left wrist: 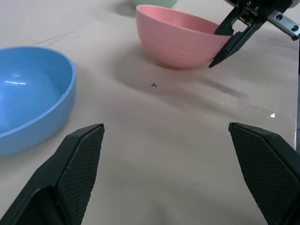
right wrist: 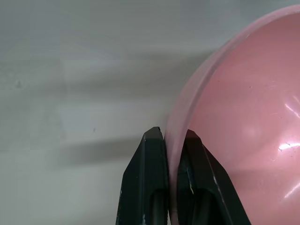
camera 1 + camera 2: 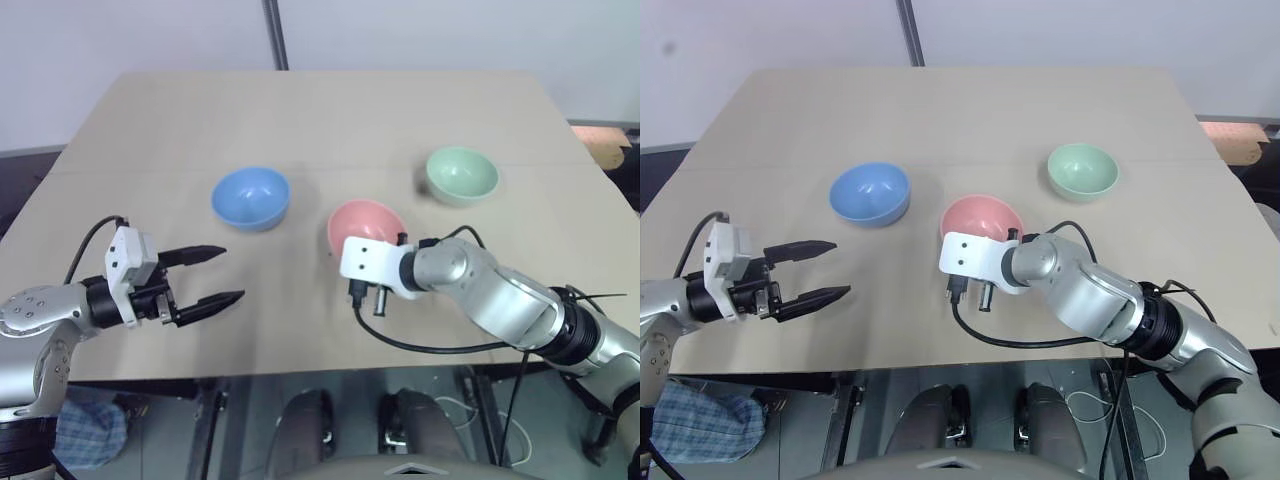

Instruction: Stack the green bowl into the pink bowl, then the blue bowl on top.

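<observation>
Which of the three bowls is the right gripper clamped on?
The pink bowl: the right gripper pinches its rim, while the blue bowl and green bowl sit untouched.

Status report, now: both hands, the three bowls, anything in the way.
Left hand open, holding nothing. Right hand shut on pink bowl rim. Green bowl and blue bowl apart on the table, unstacked. Pink bowl between them.

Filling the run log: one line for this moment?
right end effector: shut on pink bowl rim | left end effector: open, empty | bowls unstacked
</observation>
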`<state>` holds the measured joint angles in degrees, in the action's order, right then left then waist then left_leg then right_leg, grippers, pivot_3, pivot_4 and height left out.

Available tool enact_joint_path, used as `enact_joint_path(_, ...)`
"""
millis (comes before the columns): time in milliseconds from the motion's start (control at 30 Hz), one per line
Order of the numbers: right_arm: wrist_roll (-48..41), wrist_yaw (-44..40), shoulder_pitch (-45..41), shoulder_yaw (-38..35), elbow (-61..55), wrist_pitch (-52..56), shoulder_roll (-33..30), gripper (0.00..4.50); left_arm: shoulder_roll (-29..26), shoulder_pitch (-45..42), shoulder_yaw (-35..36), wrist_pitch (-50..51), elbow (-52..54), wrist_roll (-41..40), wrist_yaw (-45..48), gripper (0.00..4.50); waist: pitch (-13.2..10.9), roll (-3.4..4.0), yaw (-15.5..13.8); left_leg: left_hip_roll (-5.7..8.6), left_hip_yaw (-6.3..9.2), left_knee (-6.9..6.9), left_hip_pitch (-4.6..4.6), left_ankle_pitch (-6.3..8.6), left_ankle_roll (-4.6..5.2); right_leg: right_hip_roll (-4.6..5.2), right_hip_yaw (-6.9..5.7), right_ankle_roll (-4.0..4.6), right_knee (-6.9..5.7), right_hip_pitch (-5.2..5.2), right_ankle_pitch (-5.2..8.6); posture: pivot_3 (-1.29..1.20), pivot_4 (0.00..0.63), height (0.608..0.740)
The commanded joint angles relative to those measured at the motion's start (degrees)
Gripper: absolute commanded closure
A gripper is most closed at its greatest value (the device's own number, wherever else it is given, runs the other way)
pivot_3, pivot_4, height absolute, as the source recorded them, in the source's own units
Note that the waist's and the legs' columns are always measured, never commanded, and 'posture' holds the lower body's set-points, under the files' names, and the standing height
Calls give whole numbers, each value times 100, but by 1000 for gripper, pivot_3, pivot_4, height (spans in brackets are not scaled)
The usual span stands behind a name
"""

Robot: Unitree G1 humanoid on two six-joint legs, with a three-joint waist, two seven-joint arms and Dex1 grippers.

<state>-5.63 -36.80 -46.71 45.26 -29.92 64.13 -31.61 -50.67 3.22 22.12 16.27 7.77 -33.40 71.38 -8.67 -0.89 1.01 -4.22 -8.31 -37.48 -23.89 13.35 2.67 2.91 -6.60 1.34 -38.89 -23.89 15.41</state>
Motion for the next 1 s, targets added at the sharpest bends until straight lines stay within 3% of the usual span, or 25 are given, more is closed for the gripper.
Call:
enact_joint_path(33, 108, -53, -125, -20, -137, -112, 45, 3594, -71, 23, 179, -99, 112, -26, 24, 0, 0, 0, 0, 0, 0, 0, 0, 0, 0, 0, 0, 0, 0, 0, 0, 0, 150, 740)
enact_joint_path(67, 106, -66, -119, -41, -135, -101, 56, 3335, -71, 25, 175, -100, 110, -29, 28, 0, 0, 0, 0, 0, 0, 0, 0, 0, 0, 0, 0, 0, 0, 0, 0, 0, 150, 740)
enact_joint_path(200, 40, -83, -140, -287, -146, 41, 102, 1427, -56, -12, 129, -116, 75, -24, 31, 0, 0, 0, -1, 0, 0, 0, 0, 0, 0, 1, 0, 0, 0, 0, 0, 0, 150, 740)
enact_joint_path(267, -35, -146, -108, -416, -243, 131, 43, 685, -48, -34, 106, -115, 74, -26, 29, 0, 0, 0, -1, 0, 0, 0, 0, 0, 0, 1, 0, 0, 0, 0, 0, 0, 150, 740)
enact_joint_path(333, -109, -214, -84, -557, -344, 220, -30, 685, -44, -48, 94, -114, 74, -27, 28, 0, 0, 0, -2, 0, 0, 0, 0, 0, 0, 1, -1, 0, 0, 0, 0, 0, 150, 740)
enact_joint_path(533, -1085, -856, -9, -2262, -758, 1076, -581, 685, -39, -22, 124, -90, 74, -67, 52, 0, -3, -3, -17, 1, 1, 1, -2, 1, 2, 3, -2, 1, 5, 1, -1, 0, 150, 740)
enact_joint_path(667, -1254, -842, -11, -3273, -80, 1138, -979, 685, 27, -42, 243, 103, 77, -287, -39, 0, -5, -3, -17, 1, 2, 4, -2, 13, 21, 5, -3, 2, 6, 0, 0, 0, 150, 740)
enact_joint_path(767, -817, -544, 35, -3375, 944, 352, -1323, 685, 100, -234, 361, 407, 32, -585, -251, 0, -5, -3, -14, 1, 2, 4, -1, 14, 23, 5, -3, 1, 5, 0, 1, 0, 150, 740)
enact_joint_path(1000, -201, -358, -65, -3100, 2824, -1057, -1249, 685, 177, -627, 461, 583, -86, -873, -364, 0, -9, 1, 2, 2, -4, 7, 0, 1, 1, 0, 1, -1, 3, -1, 1, 0, 150, 740)
